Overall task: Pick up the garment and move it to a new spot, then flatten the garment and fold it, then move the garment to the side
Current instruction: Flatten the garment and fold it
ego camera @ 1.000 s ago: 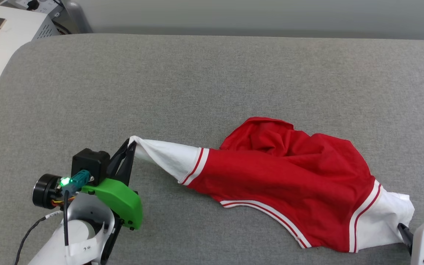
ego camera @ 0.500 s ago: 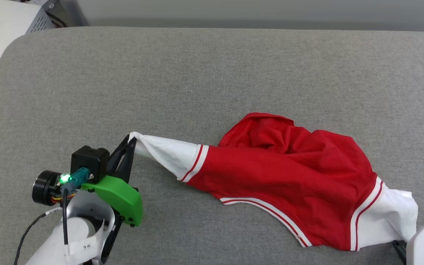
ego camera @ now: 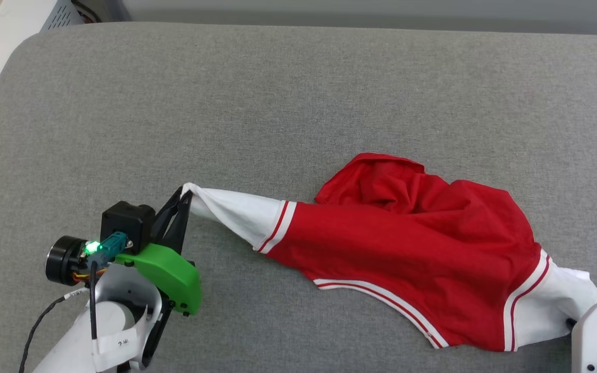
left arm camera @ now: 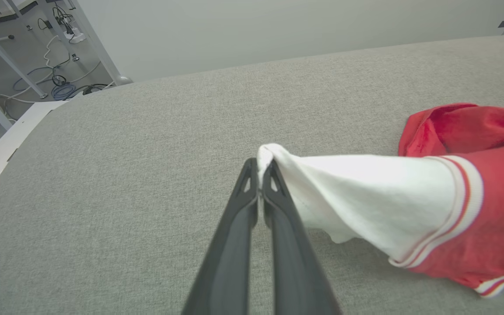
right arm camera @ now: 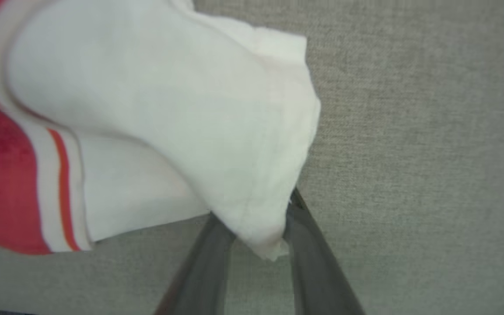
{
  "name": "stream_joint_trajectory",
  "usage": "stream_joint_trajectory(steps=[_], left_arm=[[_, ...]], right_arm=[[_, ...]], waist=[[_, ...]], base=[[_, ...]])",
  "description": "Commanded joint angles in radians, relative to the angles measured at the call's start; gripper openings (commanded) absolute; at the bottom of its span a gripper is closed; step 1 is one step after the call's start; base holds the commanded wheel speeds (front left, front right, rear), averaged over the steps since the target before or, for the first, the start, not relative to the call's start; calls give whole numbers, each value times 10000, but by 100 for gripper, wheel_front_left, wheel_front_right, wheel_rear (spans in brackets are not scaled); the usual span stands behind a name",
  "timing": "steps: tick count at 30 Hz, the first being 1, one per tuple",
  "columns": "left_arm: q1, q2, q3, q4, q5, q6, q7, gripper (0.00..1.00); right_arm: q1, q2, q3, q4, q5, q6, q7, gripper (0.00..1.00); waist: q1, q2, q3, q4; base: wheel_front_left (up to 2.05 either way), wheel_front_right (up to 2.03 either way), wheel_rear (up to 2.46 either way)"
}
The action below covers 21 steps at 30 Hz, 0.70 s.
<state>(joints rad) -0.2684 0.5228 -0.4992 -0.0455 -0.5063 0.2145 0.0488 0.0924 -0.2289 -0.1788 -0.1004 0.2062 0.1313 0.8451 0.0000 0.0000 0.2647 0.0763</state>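
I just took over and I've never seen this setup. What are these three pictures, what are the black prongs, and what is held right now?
It is a two-armed robot; the black prongs are its grippers' fingers. The overview picture is from its head camera, looking down on a grey fabric-covered surface where a red jersey-style T-shirt with white short sleeves lies bunched. The other two are from wrist cameras, looking along each gripper's fingers. The left gripper is shut on one white sleeve's tip. The right gripper has the other sleeve's edge between its fingers; whether it has clamped is unclear.
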Motion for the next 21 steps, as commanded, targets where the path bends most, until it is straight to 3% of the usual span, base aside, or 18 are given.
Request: stream_joint_trajectory(steps=[1, 14, 21], left_arm=[[-149, 17, 0, 59, -86, -52, -89, 0], [96, 269, 80, 74, -178, -56, -269, 0], [-256, 723, 371, -372, -273, -141, -3, 0]], right_arm=[[-127, -16, 86, 272, 37, -6, -33, 0], [-346, -518, -415, -839, 1401, -6, 190, 0], [-1480, -1365, -706, -1459, 2409, -6, 777, 0]], waist=[[0, 0, -89, 1], [0, 0, -1427, -245], [0, 0, -2072, -394]], base=[[0, 0, 0], [0, 0, 0], [0, 0, 0]])
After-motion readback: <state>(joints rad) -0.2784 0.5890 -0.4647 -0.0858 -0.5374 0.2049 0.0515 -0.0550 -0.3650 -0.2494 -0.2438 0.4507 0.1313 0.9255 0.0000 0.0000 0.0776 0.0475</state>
